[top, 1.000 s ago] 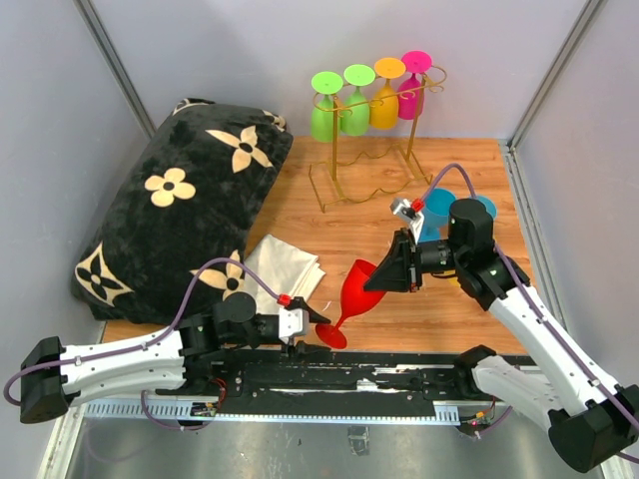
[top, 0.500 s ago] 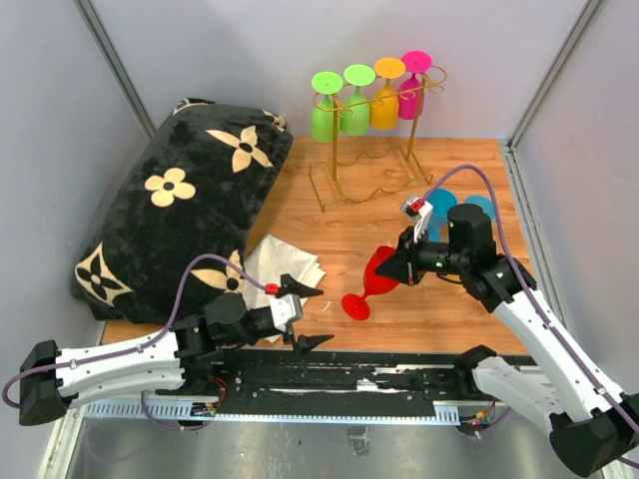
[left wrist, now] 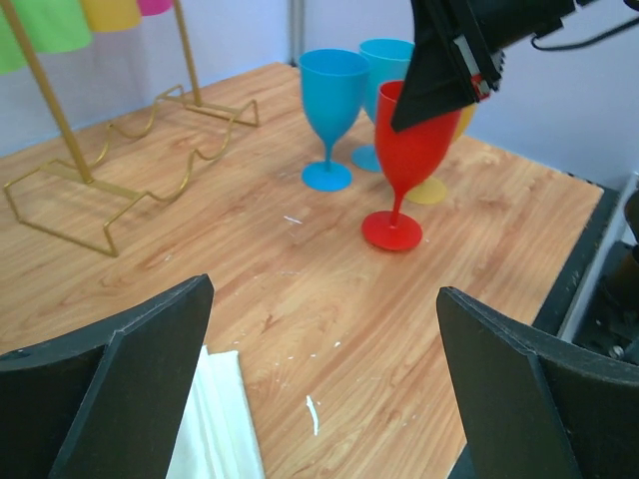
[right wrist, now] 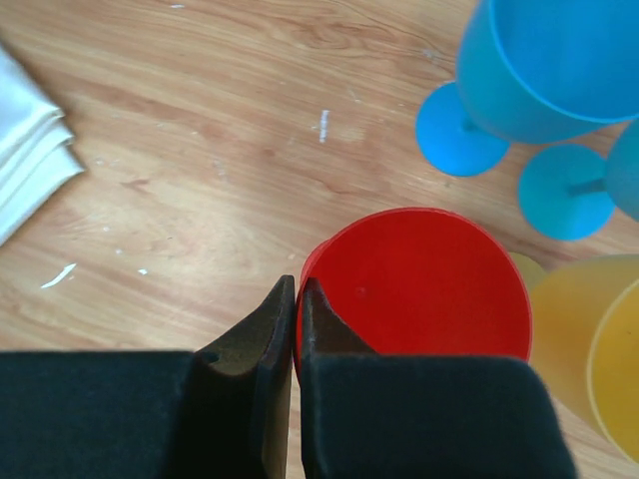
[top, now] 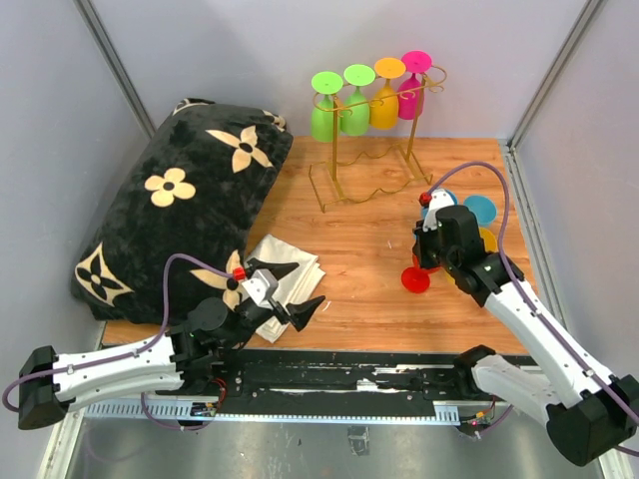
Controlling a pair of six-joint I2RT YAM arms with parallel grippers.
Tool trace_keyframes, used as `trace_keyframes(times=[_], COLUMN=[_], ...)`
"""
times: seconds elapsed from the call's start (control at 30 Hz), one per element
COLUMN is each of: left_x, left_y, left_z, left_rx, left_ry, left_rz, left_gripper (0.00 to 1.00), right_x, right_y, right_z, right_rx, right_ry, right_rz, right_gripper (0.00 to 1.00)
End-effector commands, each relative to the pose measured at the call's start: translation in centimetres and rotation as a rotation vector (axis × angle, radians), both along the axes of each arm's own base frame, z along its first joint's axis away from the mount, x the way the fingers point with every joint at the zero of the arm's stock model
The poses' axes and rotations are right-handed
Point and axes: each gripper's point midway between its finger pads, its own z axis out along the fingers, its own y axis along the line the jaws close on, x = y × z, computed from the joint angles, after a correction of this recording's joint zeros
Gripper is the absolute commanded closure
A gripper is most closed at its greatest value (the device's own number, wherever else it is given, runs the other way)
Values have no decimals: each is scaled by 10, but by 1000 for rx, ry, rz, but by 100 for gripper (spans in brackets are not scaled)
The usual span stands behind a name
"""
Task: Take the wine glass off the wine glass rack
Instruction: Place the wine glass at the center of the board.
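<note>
Red wine glass [left wrist: 407, 150] stands upright on wooden table [top: 349, 239], off the wine glass rack [top: 336, 160], to the rack's near-right, beside blue glasses [left wrist: 332, 88]. Right gripper [right wrist: 298, 284] fingers pinched tight on its rim. Left gripper [top: 308, 284] spread wide, holding nothing, near-left of rack, over white cloth [top: 283, 256].

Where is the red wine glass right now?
Top view: the red wine glass is upright over the table's right side, rim pinched by the right end effector, beside two blue glasses and a yellow glass.
</note>
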Motion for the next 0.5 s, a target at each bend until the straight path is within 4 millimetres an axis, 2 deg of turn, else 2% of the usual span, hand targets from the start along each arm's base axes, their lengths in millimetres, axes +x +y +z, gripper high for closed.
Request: trace_keyframes(times=[0.0, 0.23, 0.47], left_x=[14, 17, 16], left_y=[16, 25, 24], left_z=[9, 10, 5], left_rx=[-81, -107, -79], left_ry=[30, 44, 58], left_rz=[119, 157, 150], left_gripper=[0, 0, 0], right_x=[16, 23, 29], right_y=[-18, -17, -18], right_z=[-4, -11, -22], right_rx=[-70, -54, -58], right_ry=[-33, -33, -7], right_rz=[-131, -165, -212], right_gripper=[99, 99, 96])
